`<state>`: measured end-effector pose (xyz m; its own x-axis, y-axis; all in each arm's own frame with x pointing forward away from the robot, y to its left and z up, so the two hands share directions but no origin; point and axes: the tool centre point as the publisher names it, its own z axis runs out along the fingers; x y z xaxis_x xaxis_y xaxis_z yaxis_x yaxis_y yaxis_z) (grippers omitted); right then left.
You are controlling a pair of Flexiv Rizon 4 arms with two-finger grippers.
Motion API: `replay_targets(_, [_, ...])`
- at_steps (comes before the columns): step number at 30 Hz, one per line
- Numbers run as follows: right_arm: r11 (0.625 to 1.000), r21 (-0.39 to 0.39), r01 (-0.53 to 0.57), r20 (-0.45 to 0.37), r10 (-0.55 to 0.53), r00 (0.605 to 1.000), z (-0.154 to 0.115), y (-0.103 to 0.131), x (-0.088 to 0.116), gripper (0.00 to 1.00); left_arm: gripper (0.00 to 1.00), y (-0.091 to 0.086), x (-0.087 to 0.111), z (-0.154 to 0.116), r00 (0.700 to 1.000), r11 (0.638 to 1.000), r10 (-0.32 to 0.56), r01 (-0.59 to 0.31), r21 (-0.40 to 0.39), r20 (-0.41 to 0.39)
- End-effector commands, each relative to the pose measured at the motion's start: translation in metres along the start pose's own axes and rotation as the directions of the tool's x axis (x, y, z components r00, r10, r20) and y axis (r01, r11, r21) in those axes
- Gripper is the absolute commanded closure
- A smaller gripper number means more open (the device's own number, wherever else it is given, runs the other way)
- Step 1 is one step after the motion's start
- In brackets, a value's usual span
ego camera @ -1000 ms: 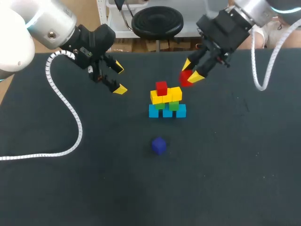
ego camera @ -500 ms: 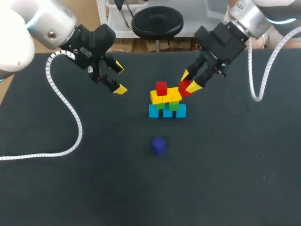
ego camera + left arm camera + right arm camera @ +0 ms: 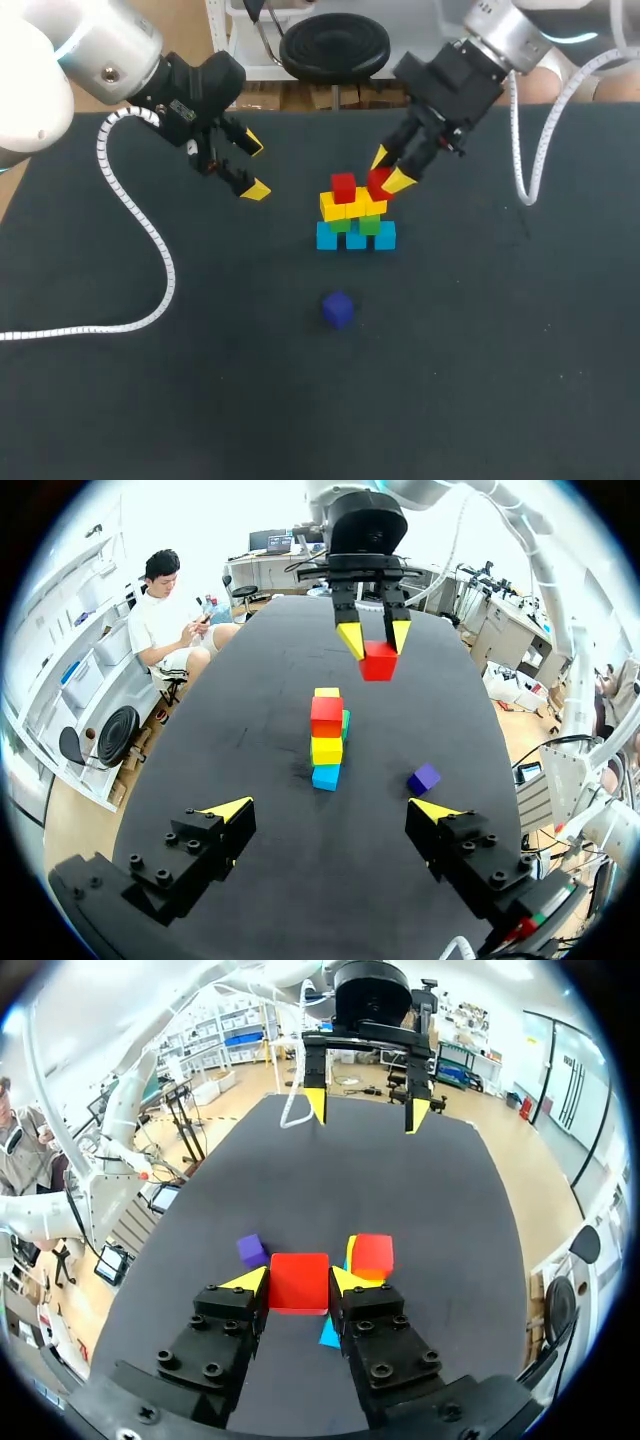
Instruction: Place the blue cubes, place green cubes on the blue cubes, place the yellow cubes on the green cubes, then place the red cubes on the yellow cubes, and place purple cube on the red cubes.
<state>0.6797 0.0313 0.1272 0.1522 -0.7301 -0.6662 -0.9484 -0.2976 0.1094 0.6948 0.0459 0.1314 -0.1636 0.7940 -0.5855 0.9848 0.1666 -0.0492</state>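
Head view: we log our right gripper (image 3: 389,170) clamped on a red cube (image 3: 378,184) over the yellow cubes (image 3: 350,206), and our left gripper (image 3: 253,167) with fingers spread wide.

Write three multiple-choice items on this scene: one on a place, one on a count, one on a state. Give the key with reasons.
1. Where is the purple cube?
A: on top of the stack
B: in the left tool
C: on the table, apart from the stack

2. How many red cubes are in view?
A: one
B: two
C: four

3. What is the state of the right tool?
A: shut on a red cube
B: open and empty
C: shut on the purple cube

Key:
1 C: it lies alone on the table, touching nothing.
2 B: one red cube sits on the yellow cubes, and the other is in the right tool.
3 A: in the right wrist view both fingers press the red cube from two sides.
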Motion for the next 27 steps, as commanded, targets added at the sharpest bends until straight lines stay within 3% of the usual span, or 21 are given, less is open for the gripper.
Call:
replay_targets(1, [1.0,-0.02,0.004,0.004,-0.004,1.0,0.001,-0.011,0.0,1.0,0.0,0.002,0.0,0.0,1.0,1.0,0.002,-0.002,0.004,0.0])
replay_targets(27, [0.998,-0.056,-0.017,0.014,0.018,1.0,0.013,-0.02,0.006,1.0,0.0,0.002,0.0,0.0,1.0,1.0,0.002,-0.002,0.004,0.0])
